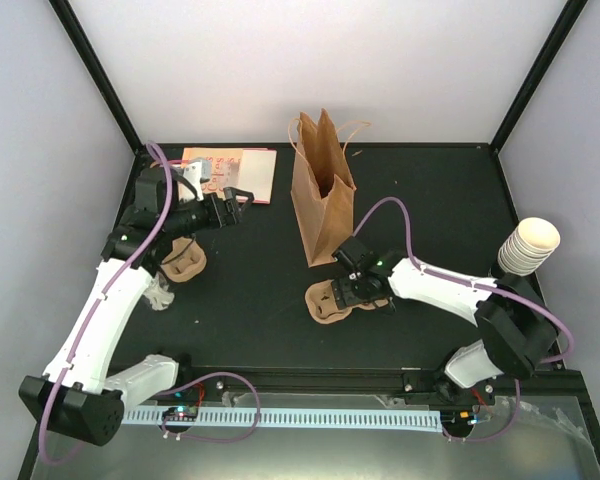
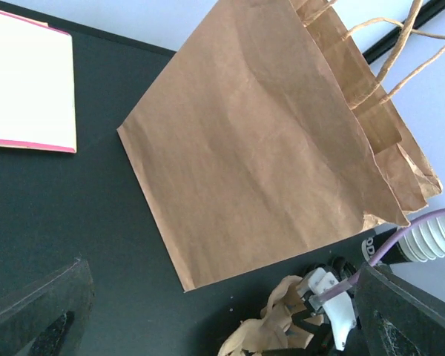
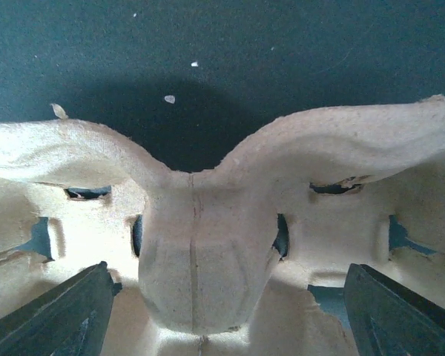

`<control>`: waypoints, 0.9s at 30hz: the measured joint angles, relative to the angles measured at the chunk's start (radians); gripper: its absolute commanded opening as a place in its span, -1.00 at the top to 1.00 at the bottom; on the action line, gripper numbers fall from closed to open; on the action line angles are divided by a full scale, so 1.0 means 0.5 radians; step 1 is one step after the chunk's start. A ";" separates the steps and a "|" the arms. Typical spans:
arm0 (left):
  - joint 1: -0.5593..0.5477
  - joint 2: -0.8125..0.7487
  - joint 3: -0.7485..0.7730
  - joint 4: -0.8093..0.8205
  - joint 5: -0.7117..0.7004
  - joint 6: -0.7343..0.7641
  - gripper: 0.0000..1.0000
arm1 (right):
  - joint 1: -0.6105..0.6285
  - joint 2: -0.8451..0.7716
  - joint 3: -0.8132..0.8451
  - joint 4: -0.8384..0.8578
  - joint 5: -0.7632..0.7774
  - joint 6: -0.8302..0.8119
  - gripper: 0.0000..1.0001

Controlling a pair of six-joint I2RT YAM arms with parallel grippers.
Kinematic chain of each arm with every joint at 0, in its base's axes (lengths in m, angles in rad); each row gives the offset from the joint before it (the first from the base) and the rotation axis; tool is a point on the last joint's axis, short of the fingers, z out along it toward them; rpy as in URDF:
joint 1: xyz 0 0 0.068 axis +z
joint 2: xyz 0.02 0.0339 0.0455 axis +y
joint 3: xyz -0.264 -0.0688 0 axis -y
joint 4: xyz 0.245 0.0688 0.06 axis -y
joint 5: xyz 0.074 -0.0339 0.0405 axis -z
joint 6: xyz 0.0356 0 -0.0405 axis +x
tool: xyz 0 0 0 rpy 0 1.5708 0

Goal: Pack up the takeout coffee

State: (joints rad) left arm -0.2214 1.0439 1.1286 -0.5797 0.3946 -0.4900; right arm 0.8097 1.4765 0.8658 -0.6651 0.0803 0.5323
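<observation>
From my station the biggest thing is the table [image 1: 270,330], a flat matte black deck with pale specks of fibre on it. Next comes the brown paper bag [image 1: 322,205], standing upright near the middle. It is creased kraft paper with folded side gussets, an open mouth and twisted paper-cord handles.

The left arm [image 1: 105,300] is a white shell with black joints and a purple cable. It rises from its base, bends at the elbow and reaches level towards the bag. The right arm [image 1: 445,285] folds low across the table and points left.

A flat cream sheet with a pink edge [image 1: 242,172] lies at the back left. A nested stack of ribbed cream cups without lids [image 1: 528,245] stands at the right edge.

Two moulded pulp trays are rough, tan and fibrous, with rounded wells and torn slots. One tray [image 1: 183,262] sits beside the left arm and the other tray [image 1: 328,302] is just in front of the bag.

The left gripper [image 1: 240,205] has its jaws spread wide with nothing between them, well short of the bag. The right gripper [image 1: 342,292] hangs over the near tray with its dark fingers [image 3: 52,319] apart. They straddle the tray's central hump [image 3: 196,259] without pinching it.

I can't find the takeout coffee in any view, and whether it is inside the bag I cannot tell.
</observation>
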 measured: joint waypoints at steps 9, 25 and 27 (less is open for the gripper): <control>0.005 -0.005 0.072 -0.088 0.025 0.085 -0.98 | 0.050 0.076 0.008 0.002 0.042 0.001 -0.53; 0.008 -0.021 0.094 -0.181 0.025 0.169 -0.97 | 0.064 0.154 0.026 0.006 0.098 0.000 -0.36; 0.008 -0.021 0.095 -0.189 0.025 0.174 -0.98 | 0.067 0.161 0.038 0.006 0.105 0.000 -0.35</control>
State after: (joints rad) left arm -0.2173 1.0336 1.1759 -0.6743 0.4072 -0.4030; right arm 0.8433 1.5570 0.8848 -0.6621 0.1326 0.5323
